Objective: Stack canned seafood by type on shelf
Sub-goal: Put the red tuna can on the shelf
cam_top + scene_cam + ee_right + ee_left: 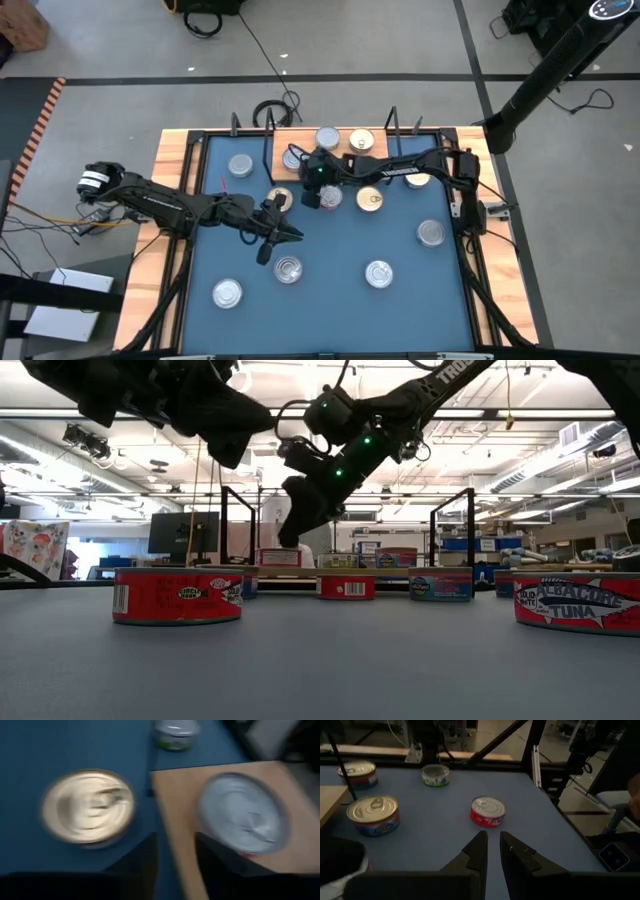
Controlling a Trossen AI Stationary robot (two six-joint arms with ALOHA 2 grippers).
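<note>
The shelf (330, 170), a light wooden board with thin black wire uprights, runs its long side left to right along the far edge of the blue tabletop (330, 300). In front of the shelf's left end, the left gripper (275, 232) hovers with fingers (479, 852) nearly together, holding nothing. Flat round tins (288, 268) lie lid-up, scattered in front of the shelf; silver and gold ones sit on it. Over the shelf's front edge, the right gripper (310, 198) hangs, fingers (142, 855) narrowly apart, empty.

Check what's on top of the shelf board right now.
Three tins sit on the shelf, two near its back edge. The right arm covers part of the board, so anything beneath it is hidden.
</note>
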